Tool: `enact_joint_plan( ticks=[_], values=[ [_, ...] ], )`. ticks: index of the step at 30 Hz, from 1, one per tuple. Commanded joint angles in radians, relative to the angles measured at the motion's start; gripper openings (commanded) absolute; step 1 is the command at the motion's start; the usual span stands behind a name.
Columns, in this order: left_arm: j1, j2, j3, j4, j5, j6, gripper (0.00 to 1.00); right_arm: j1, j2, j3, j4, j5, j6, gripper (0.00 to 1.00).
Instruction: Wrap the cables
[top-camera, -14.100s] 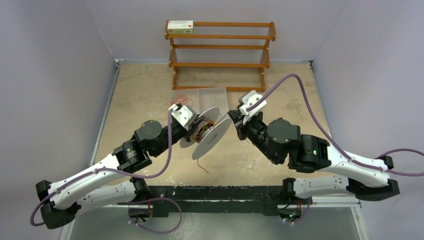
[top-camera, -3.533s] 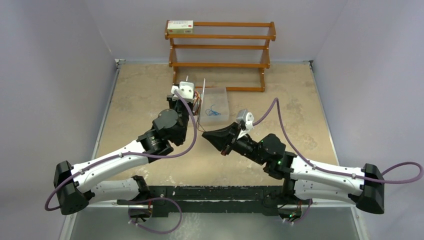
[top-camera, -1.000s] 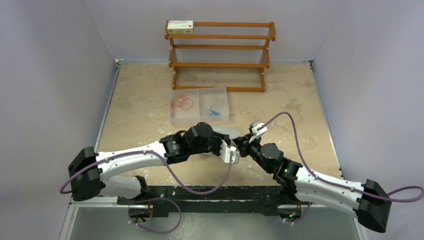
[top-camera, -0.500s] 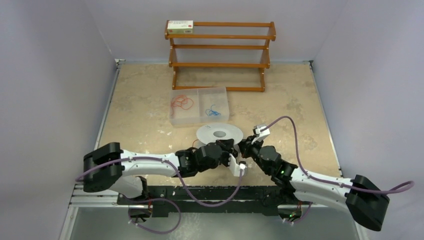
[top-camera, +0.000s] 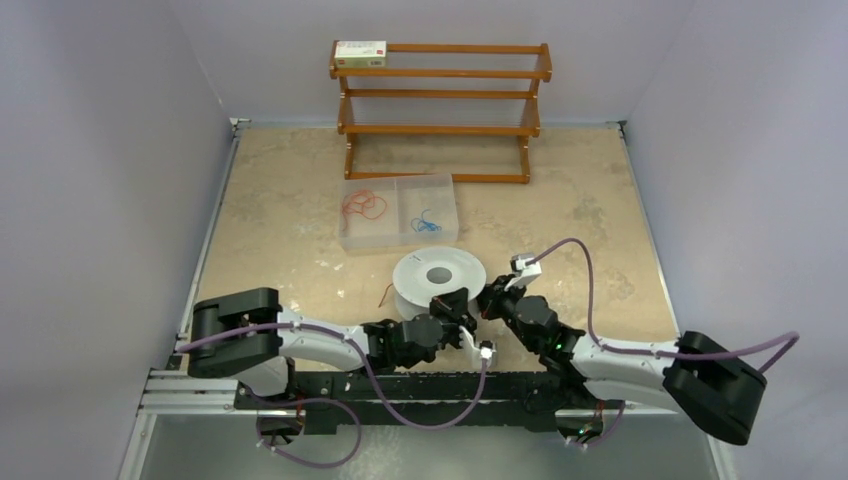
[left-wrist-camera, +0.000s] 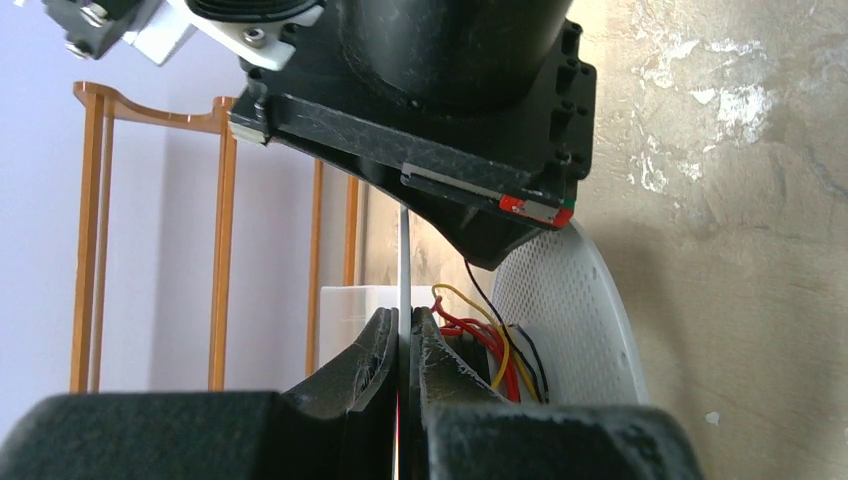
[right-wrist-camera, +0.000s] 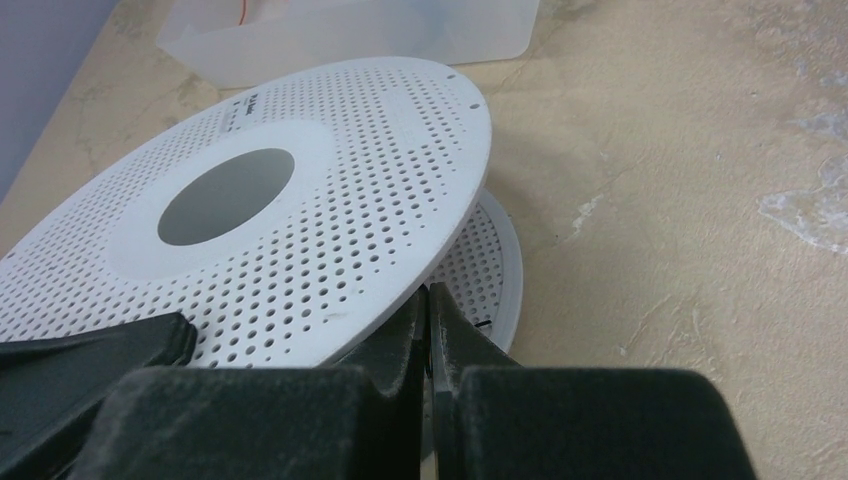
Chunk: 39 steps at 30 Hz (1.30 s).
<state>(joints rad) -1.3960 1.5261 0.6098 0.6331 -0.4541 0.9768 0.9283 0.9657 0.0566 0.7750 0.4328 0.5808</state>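
The grey-white perforated spool (top-camera: 415, 272) lies flat on the table in front of the arms. My left gripper (top-camera: 455, 304) is shut on the thin edge of one spool flange (left-wrist-camera: 402, 250); in the left wrist view, the gripper (left-wrist-camera: 402, 325) sits beside the red, yellow and black cables (left-wrist-camera: 487, 348), which are wound on the hub between the flanges. A red cable end (top-camera: 385, 296) sticks out on the spool's left. My right gripper (top-camera: 490, 298) is shut at the rim of the upper flange (right-wrist-camera: 330, 210). In the right wrist view, the gripper (right-wrist-camera: 428, 300) shows only a thin dark sliver between its pads.
A clear two-part bin (top-camera: 400, 238) stands behind the spool, with red bands (top-camera: 365, 207) and a blue band (top-camera: 428, 222) in it. A wooden rack (top-camera: 440, 100) with a small box (top-camera: 360, 52) stands at the back. Both arms lie low along the near edge.
Both arms have drawn back toward the near edge and folded lower. The spool, earlier held up between the grippers, now lies flat and partly hidden by the left gripper.
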Motion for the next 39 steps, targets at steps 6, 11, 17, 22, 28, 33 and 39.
enact_joint_plan(
  ticks=[6, 11, 17, 22, 28, 33, 39],
  values=[
    [-0.031, 0.055, -0.032, 0.158, -0.032, -0.15, 0.0, -0.008, 0.17, 0.015, 0.23, 0.021, 0.095, 0.0],
    [-0.031, 0.079, -0.034, 0.159, -0.032, -0.214, 0.0, -0.008, 0.218, 0.012, 0.273, 0.012, 0.118, 0.02],
    [-0.034, 0.121, -0.051, 0.199, -0.025, -0.283, 0.05, -0.009, 0.237, 0.0, 0.291, 0.018, 0.139, 0.12],
    [-0.037, 0.165, -0.058, 0.258, -0.028, -0.303, 0.08, -0.009, 0.23, -0.003, 0.284, 0.012, 0.137, 0.18],
    [-0.037, 0.18, -0.051, 0.274, -0.033, -0.327, 0.12, -0.009, 0.214, -0.01, 0.274, 0.015, 0.134, 0.22],
    [-0.037, 0.187, -0.04, 0.268, -0.028, -0.363, 0.16, -0.009, 0.211, -0.012, 0.273, 0.009, 0.134, 0.23],
    [-0.036, 0.172, -0.029, 0.238, -0.007, -0.414, 0.24, -0.009, 0.2, -0.014, 0.268, 0.005, 0.126, 0.24]
  ],
)
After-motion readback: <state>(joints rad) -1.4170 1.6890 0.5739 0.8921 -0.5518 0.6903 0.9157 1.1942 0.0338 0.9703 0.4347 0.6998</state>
